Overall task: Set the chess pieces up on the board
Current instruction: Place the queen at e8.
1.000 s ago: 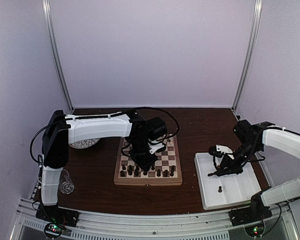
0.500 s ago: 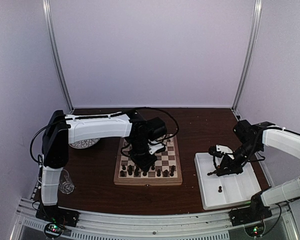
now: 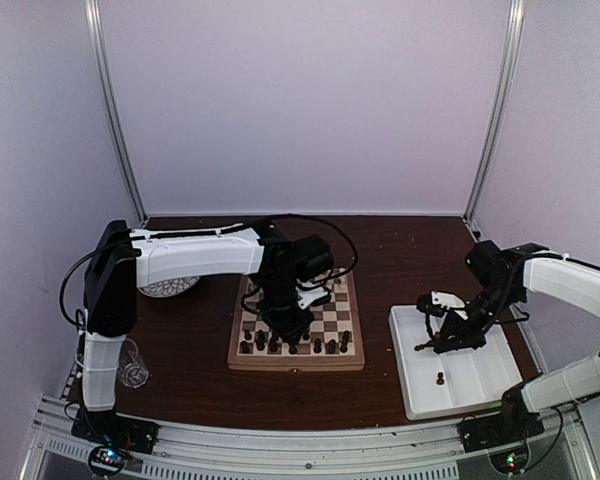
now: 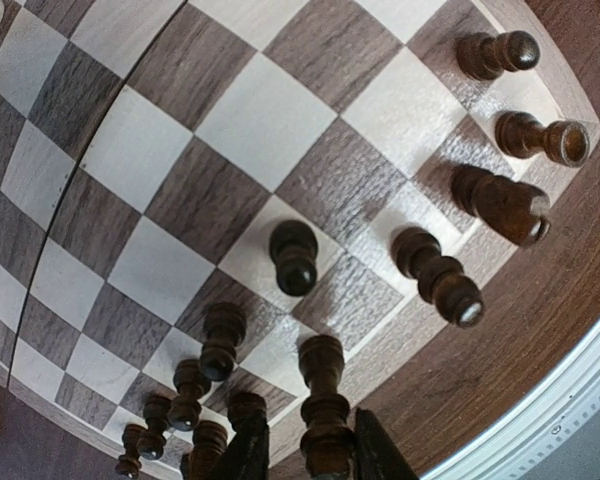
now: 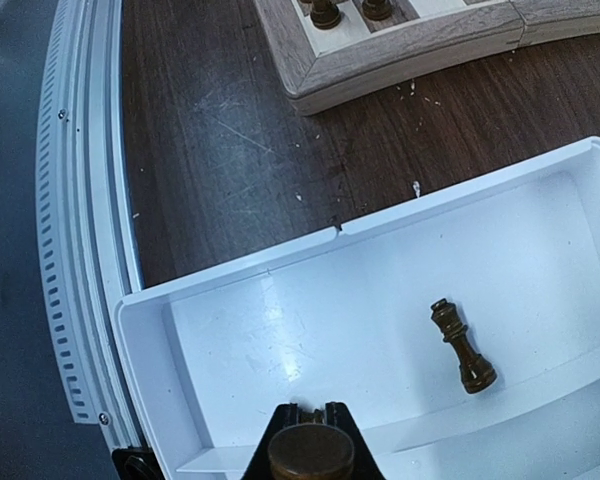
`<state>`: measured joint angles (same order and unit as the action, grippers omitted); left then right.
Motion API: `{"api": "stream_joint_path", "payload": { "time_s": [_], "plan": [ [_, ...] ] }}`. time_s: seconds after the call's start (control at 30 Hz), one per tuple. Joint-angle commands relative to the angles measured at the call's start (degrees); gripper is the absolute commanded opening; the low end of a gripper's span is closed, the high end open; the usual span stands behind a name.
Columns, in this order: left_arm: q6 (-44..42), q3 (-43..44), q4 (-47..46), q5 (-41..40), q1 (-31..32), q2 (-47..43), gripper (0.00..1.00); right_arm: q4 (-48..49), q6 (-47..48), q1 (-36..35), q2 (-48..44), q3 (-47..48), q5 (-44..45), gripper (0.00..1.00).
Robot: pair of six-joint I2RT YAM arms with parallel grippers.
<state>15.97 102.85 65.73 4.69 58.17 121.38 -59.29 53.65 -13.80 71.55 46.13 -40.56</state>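
Note:
The board (image 3: pixel 351 362) lies in the middle of the table. Several dark chess pieces (image 3: pixel 316 345) stand along its near rows, and cream-white ones (image 3: pixel 325 288) at its far side. My left gripper (image 3: pixel 292 335) hangs low over the near edge. In the left wrist view its fingers (image 4: pixel 248 452) stand open around an upright dark piece (image 4: pixel 325 400) on the last row. My right gripper (image 3: pixel 430 343) is over the white tray (image 3: pixel 480 385), shut on a dark piece whose round base (image 5: pixel 310 455) shows between the fingers. Another dark piece (image 5: pixel 463 347) lies on its side in the tray.
A white perforated dish (image 3: pixel 168 287) sits left of the board, and a clear cup (image 3: pixel 132 365) stands by the left arm's base. The tray has a low dividing wall (image 5: pixel 540 400). A metal rail (image 3: pixel 300 450) runs along the table's near edge.

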Motion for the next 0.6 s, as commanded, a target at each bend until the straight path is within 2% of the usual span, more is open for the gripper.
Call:
{"api": "stream_joint_path", "payload": {
  "time_s": [0.0,0.27,0.57],
  "plan": [
    [-0.3,0.8,0.5,-0.8,-0.3,-3.1,0.3,0.8,1.3,-1.3,1.0,-1.0,3.6,0.05],
    [-0.5,0.1,0.6,-1.4,-0.3,-2.8,0.21,6.6,2.7,-6.3,3.0,-6.0,13.1,0.05],
    [-0.8,0.4,1.2,-1.4,-0.3,-2.7,0.13,10.7,0.9,-9.4,7.7,-7.5,16.4,0.06]
  ]
}}
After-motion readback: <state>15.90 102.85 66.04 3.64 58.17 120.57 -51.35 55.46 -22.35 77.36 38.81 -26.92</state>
